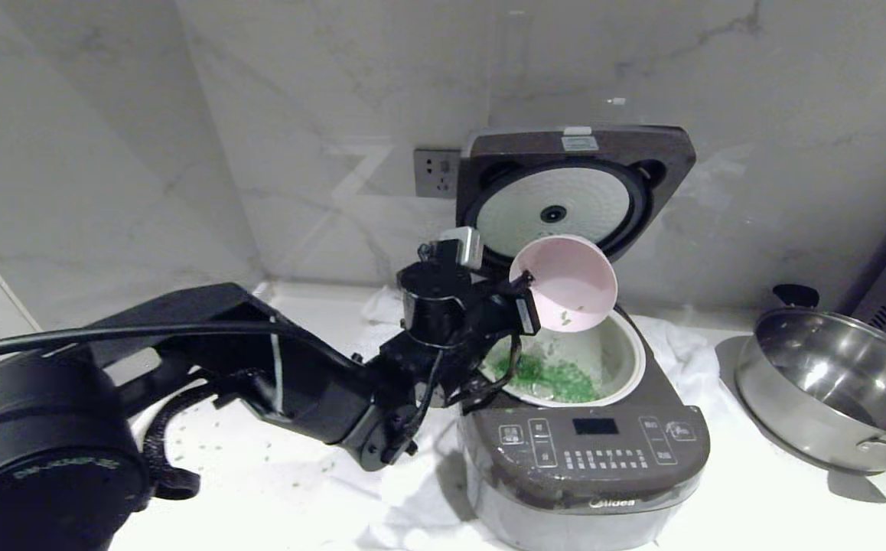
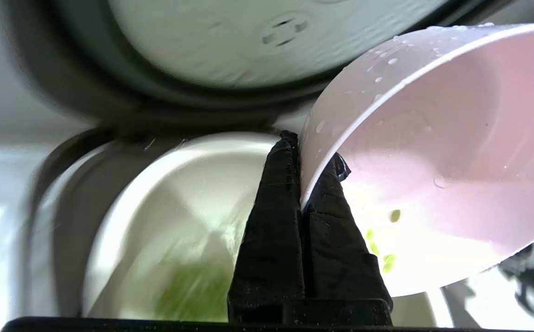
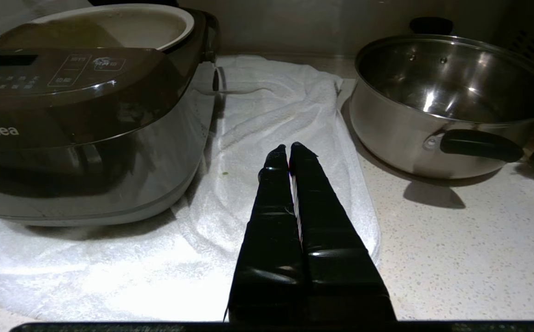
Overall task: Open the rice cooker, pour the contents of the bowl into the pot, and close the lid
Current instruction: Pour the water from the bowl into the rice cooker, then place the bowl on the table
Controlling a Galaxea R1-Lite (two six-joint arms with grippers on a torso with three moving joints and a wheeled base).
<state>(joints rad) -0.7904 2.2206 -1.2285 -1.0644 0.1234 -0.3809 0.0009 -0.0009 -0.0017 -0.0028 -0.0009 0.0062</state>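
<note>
Above the open rice cooker (image 1: 584, 451): left gripper (image 1: 526, 306) clamped on the rim of the pink bowl (image 1: 569, 282), bowl tipped on its side over the pot (image 1: 627, 344). Few green bits clinging inside the bowl, most of the contents (image 1: 554, 379) down in the pot. Lid (image 1: 577, 191) upright behind. Right gripper (image 3: 289, 152) pressed shut, empty, over the white towel (image 3: 271, 115) near the steel pan (image 3: 451, 101).

Steel pan (image 1: 833, 383) right, white towel (image 3: 285, 115), wall socket (image 1: 435, 173).
</note>
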